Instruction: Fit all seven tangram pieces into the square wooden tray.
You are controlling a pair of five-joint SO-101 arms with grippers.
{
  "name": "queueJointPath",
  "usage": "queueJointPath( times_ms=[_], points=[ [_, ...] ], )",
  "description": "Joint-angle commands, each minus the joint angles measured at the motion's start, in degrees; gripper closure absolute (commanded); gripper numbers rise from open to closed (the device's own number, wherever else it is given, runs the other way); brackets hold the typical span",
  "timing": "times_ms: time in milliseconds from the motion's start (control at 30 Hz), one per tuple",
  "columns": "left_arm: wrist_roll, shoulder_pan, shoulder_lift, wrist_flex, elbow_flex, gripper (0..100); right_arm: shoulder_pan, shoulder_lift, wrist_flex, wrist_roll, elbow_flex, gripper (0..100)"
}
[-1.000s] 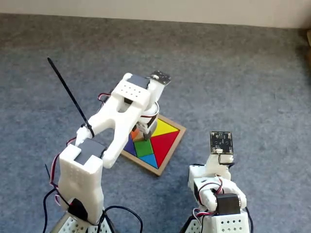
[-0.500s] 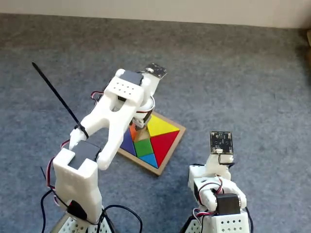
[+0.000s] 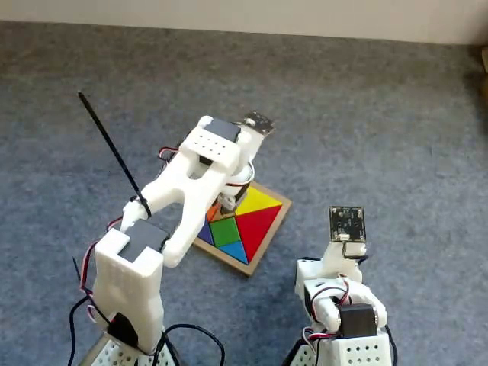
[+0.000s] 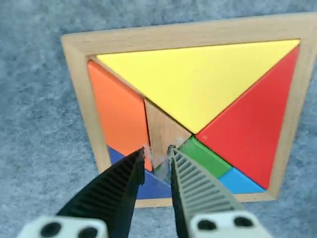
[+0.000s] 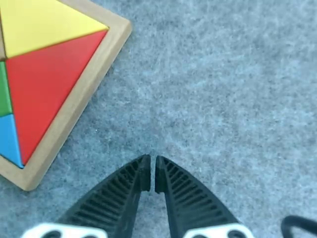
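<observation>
Left jaws slightly parted over wood-coloured triangle (image 4: 161, 130) inside tray (image 4: 78, 89); recommend pressing flush without shifting orange piece (image 4: 119, 114). Right jaws clenched beside tray.

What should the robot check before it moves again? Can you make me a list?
1. Left gripper above the square wooden tray: ok.
2. Left gripper slightly open, holding nothing: ok.
3. Wood-coloured triangle in the middle, a piece or a bare gap: cannot tell.
4. Yellow triangle and red triangle flat in the tray: ok.
5. Right gripper shut, off the tray over the carpet: ok.
</observation>
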Motion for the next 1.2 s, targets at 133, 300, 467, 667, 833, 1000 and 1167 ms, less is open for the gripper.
queueJointPath(
  times_ms=[133, 300, 467, 667, 833, 1000, 1167],
  points=[
    [-0.4, 1.4, -1.3, 1.6, -2.4, 92, 0.7, -1.0, 0.3, -0.4, 7.7, 96.4],
    [-0.2, 1.2, -4.9, 3.5, -2.4, 92, 0.7, -1.0, 0.3, -0.4, 7.7, 96.4],
    [0.4, 1.5, -15.4, 2.3, 4.2, 98, 0.7, -1.0, 0.3, -0.4, 7.7, 96.4],
    [0.2, -1.4, -28.1, -9.3, 19.6, 100, 0.7, -1.0, 0.3, -0.4, 7.7, 96.4],
    [0.3, -2.6, -38.8, -21.9, 33.7, 100, 0.7, -1.0, 0.3, -0.4, 7.7, 96.4],
    [4.0, -2.7, -49.1, -32.2, 46.4, 100, 0.7, -1.0, 0.3, -0.4, 7.7, 96.4],
    [4.2, -3.7, -58.4, -38.8, 55.0, 100, 0.7, -1.0, 0.3, -0.4, 7.7, 96.4]
  ],
)
